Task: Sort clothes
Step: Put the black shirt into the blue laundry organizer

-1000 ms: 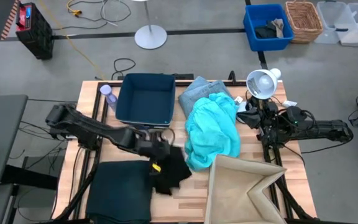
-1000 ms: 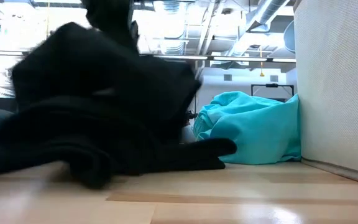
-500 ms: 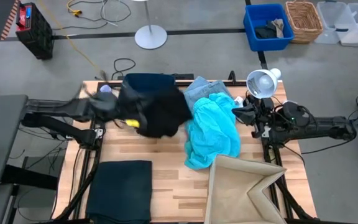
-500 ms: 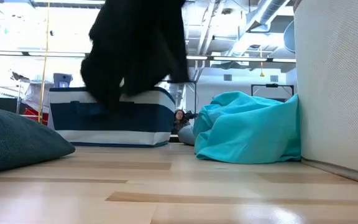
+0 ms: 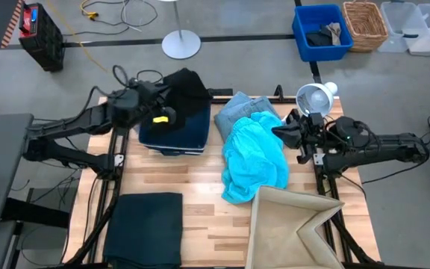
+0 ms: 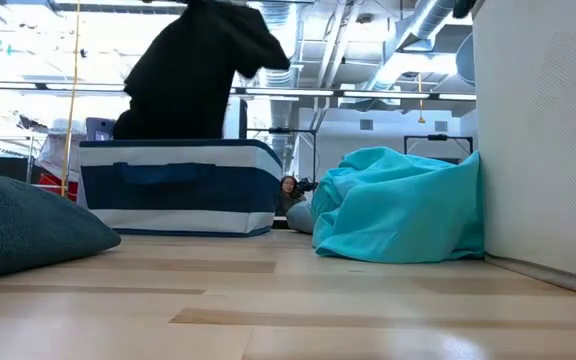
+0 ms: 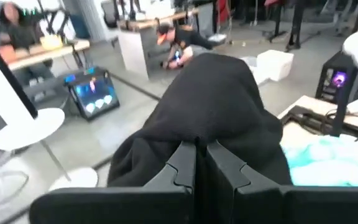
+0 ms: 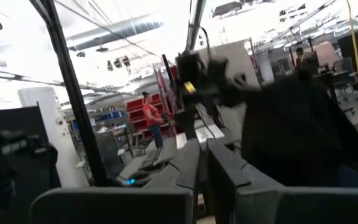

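My left gripper point(image 5: 166, 103) is shut on the small black garment point(image 5: 187, 88) above the far edge of the dark teal bin point(image 5: 174, 133). In the low view the garment point(image 6: 198, 70) hangs over the bin point(image 6: 178, 185), and the bin's wall hides its lower end. My right gripper point(image 5: 284, 133) is slightly open and empty, beside the right edge of the turquoise garment point(image 5: 256, 157). That garment lies heaped at mid-table, partly over the pale grey-blue garment point(image 5: 236, 109). A dark navy-teal garment point(image 5: 144, 228) lies flat at the near left. My left gripper pinches a bunched part of the black garment point(image 7: 199, 138) between its two fingers point(image 7: 182, 165); one layer or several, I cannot tell. The fingers slant toward the table's far right. The cloth bulges past the fingertips and hangs slack, lifted clear of the table.
The beige fabric box point(image 5: 297, 228) stands at the near right, with one corner against the turquoise garment. A white lamp point(image 5: 316, 99) stands at the far right by my right arm. Bare wood point(image 5: 185, 175) lies between the bin and the navy-teal garment.
My left gripper has lifted the black garment off the table's near middle and swung it up and toward the far left, over the bin; the garment now hangs clear. My right gripper has shifted a little toward the turquoise garment.
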